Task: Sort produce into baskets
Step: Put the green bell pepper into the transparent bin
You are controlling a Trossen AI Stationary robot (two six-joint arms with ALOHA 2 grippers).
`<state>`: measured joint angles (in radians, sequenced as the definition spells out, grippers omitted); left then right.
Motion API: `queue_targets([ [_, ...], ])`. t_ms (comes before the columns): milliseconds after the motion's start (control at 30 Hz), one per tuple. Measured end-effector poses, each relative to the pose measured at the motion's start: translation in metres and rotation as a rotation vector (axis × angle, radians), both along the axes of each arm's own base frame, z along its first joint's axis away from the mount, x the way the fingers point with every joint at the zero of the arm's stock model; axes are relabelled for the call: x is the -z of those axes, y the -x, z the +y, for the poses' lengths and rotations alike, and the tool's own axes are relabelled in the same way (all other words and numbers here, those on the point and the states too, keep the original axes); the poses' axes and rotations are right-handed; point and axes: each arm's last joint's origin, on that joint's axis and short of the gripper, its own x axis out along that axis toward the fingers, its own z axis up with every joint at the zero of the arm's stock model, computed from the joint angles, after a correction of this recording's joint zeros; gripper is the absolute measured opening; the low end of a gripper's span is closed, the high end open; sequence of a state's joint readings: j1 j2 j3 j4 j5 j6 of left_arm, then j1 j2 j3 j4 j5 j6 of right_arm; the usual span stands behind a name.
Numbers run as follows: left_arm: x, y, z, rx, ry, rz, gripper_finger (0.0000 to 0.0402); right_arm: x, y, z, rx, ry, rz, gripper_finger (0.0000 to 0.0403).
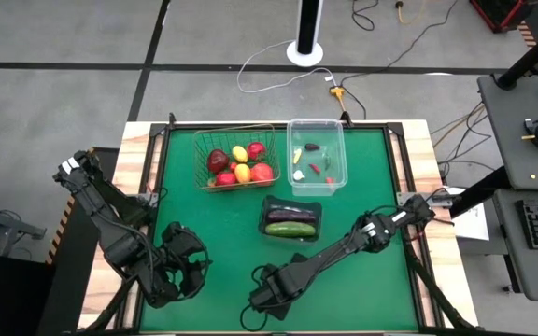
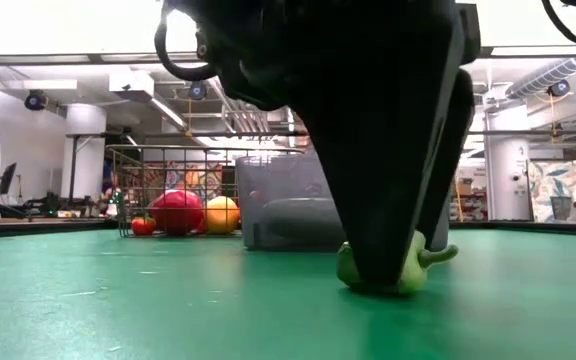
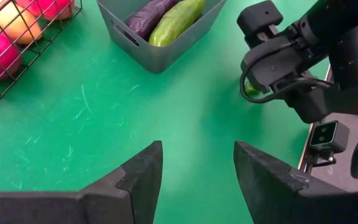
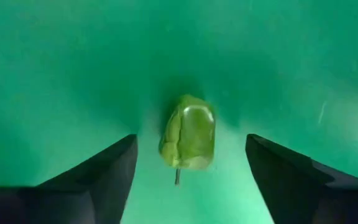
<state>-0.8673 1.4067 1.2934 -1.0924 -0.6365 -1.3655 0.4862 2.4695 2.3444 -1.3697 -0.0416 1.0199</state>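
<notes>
A: Starting on the left, where is the left gripper (image 1: 183,266)?

B: Parked high over the near-left of the green worktop (image 1: 222,233), jaws spread wide with nothing between them. It only waits.

A: And the baskets?

B: At the far side. The wire basket (image 1: 200,161) holds the red, yellow and orange round pieces; just to its right the clear tub (image 1: 336,154) holds a few tiny items. In front of them the dark tray (image 1: 273,204) carries the eggplant (image 1: 290,217) and the cucumber (image 1: 290,229) side by side.

A: What is the step in hand?

B: I judge it to be a pick. The right gripper (image 4: 191,163) is down at the near middle of the worktop, jaws open, one finger either side of a small green pepper (image 4: 188,138) lying on the cloth with its stem toward the wrist. Nothing is held yet.

A: How should it close?

B: The pepper sits roughly centred in the gap, so I would close squarely on the fat body, not the stem. In the low view the fingers look already at the cloth, so no more descent seems needed.

A: Risks?

B: It is glossy and rounded; an off-centre pinch could squirt it out. Close slowly, lift straight up, and clear the dark tray's wall.
</notes>
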Motion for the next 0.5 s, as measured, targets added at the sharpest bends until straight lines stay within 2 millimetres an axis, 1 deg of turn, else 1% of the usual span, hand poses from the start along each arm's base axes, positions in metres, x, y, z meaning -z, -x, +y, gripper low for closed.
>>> queue_targets([
  [167,0.0,-0.0001,0.0001,0.0,0.0,0.0,0.018,0.0002,-0.0018,-0.0028,-0.015,0.012,-0.01,0.0237],
  [500,0.0,-0.0001,0.0001,-0.001,0.0,-0.001,0.018,0.0001,-0.0037,-0.0025,-0.044,-0.027,-0.013,0.0088],
])
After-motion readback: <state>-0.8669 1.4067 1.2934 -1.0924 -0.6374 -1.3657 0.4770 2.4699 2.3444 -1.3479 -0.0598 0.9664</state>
